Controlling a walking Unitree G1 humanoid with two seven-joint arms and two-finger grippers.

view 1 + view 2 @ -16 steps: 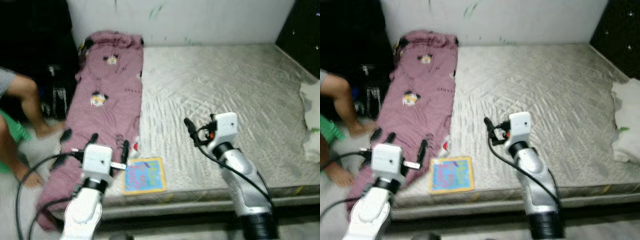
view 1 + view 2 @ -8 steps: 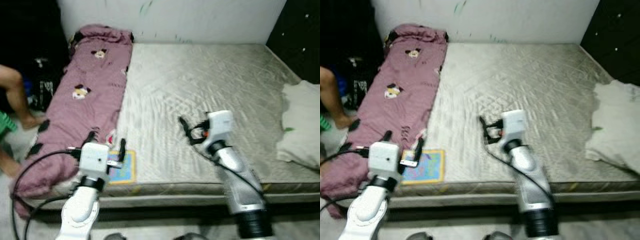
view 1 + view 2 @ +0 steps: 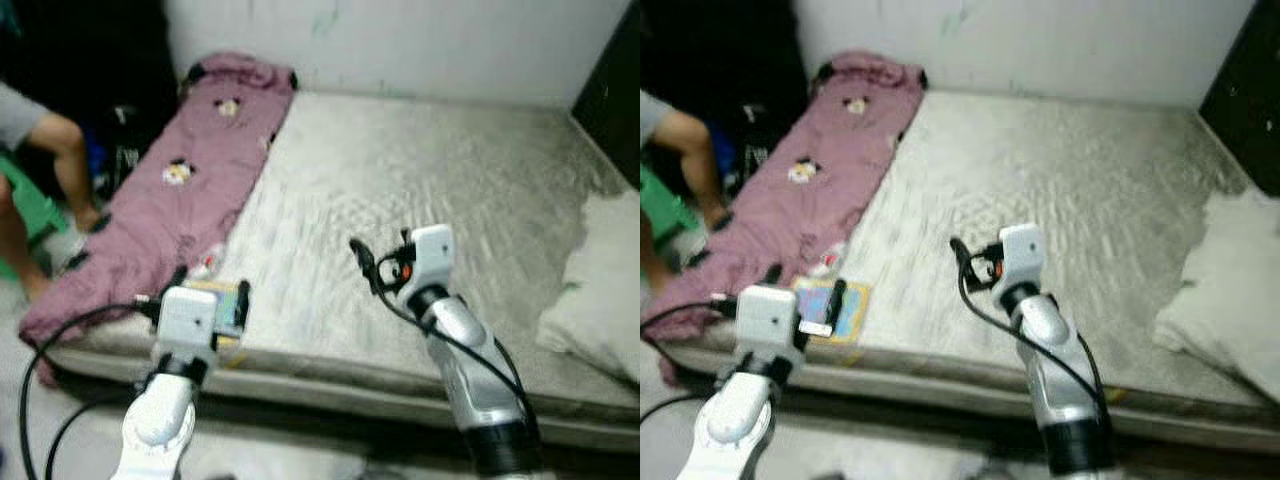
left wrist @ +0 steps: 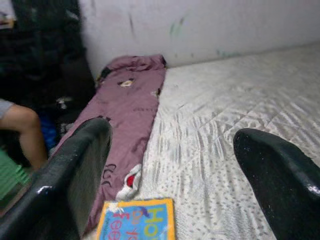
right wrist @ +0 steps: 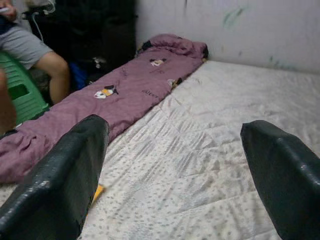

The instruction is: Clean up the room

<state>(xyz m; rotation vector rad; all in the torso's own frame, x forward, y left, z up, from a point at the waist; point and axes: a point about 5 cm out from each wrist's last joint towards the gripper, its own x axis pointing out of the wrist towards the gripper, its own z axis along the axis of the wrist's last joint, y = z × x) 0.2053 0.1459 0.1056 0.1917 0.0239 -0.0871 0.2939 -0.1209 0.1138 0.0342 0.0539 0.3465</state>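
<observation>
The robot stands at the foot of a bare mattress (image 3: 420,190) with both arms raised over its near edge. The thing most likely to be tidied first is a colourful book (image 4: 136,220), lying flat on the mattress near its front edge, just beside the long pink blanket (image 3: 170,215) that runs along the mattress's left side. A small white and red figure is printed on the blanket, just beyond the book.

The left gripper (image 4: 170,175) hovers above the mattress edge with the book right below it; its fingers (image 4: 75,170) are spread wide and hold nothing. The right gripper (image 5: 175,175) hangs over the middle of the mattress front, also spread wide and empty.

The book looks thin, light and fairly stiff, probably with a smooth cover that could slip. Lying flat on a soft quilted surface, it gives the fingers little to bite; the best hold is likely across one free edge, pressing into the mattress so one finger slides under. The blanket is soft, limp and bulky; it would bunch and drag, so it calls for a pinch on a fold.

A rumpled white cloth (image 3: 595,290) lies at the mattress's right side. A person's leg (image 3: 70,165) shows beside the blanket.
</observation>
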